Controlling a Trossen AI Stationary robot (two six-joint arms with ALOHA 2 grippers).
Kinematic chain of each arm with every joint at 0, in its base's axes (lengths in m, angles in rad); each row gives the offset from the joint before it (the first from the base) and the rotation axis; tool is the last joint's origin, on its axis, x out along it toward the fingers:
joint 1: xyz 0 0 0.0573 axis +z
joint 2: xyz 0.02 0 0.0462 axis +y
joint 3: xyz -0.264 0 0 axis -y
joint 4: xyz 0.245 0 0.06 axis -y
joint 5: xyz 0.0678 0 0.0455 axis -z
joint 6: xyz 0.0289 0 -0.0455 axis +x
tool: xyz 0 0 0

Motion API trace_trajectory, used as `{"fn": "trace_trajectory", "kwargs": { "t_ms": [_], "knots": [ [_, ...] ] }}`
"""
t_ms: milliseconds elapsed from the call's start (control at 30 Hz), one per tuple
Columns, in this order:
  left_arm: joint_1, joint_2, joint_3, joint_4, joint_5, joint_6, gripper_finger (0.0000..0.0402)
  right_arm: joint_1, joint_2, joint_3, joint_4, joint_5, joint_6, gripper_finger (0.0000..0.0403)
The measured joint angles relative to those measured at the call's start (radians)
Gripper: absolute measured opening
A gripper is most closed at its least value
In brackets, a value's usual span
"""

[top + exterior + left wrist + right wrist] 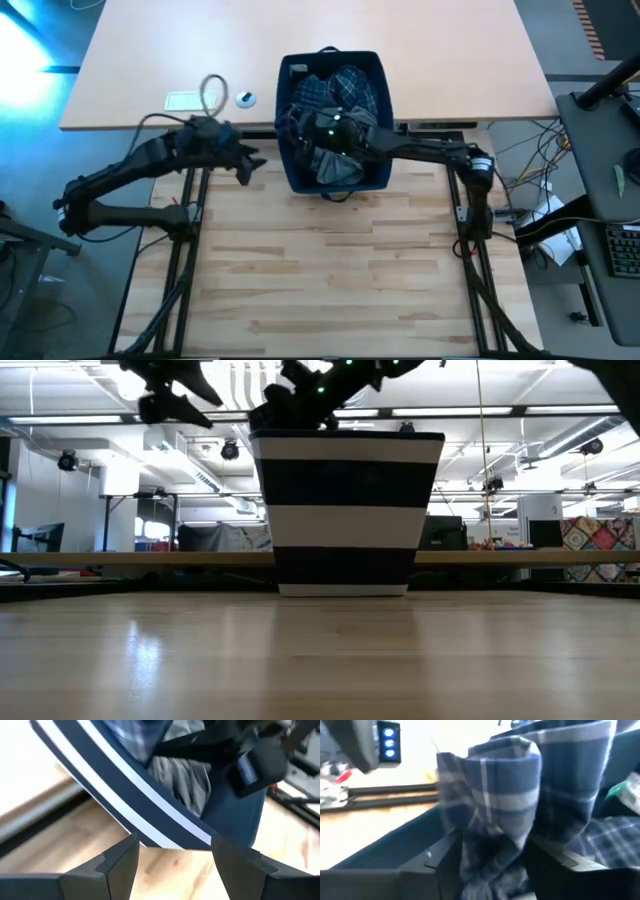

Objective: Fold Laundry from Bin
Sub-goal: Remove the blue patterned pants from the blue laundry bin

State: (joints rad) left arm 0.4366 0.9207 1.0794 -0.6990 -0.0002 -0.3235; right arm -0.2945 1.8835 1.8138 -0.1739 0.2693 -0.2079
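The navy bin (292,175), with pale stripes (345,520), stands at the table's far edge, full of laundry. Blue-and-white plaid cloth (345,92) fills its far part, and a grey garment (340,170) (185,780) lies near its front wall. My right gripper (303,140) (492,865) reaches in over the bin's right rim and is closing on a bunch of plaid cloth (495,785). My left gripper (250,165) (175,865) hangs open just left of the bin, above the table, with nothing between its fingers. In the low view both grippers (175,400) (300,395) are above the bin's rim. My right gripper is closing its two fingers on a bunched fold of the plaid cloth (492,837), in several layers. The fingers come nearly level from the table's right side. The bunch stands up above the fingers inside the bin, and its lower part is hidden among the other laundry.
Behind the bin is a pale table (130,60) with a white flat item (185,100), a cable loop (212,92) and a small round thing (246,98). The wooden tabletop (330,270) stretches from the bin toward the near edge. A desk with cables (600,180) stands at the right.
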Motion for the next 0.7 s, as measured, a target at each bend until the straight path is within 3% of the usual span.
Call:
{"fn": "trace_trajectory", "kwargs": {
  "t_ms": [233,400,700],
  "knots": [
    [0.000,-0.063,-0.008,0.029,-0.018,-0.023,0.0231,-0.011,0.087,0.184,-0.087,0.075,0.013,0.0025],
    [-0.002,-0.063,-0.011,0.089,-0.018,0.013,0.0231,0.013,0.057,0.312,-0.137,0.083,-0.045,0.0009],
    [-0.001,-0.013,-0.011,0.395,-0.019,0.218,0.0231,0.079,-0.031,0.486,-0.188,0.062,-0.076,0.0009]
  ]
}}
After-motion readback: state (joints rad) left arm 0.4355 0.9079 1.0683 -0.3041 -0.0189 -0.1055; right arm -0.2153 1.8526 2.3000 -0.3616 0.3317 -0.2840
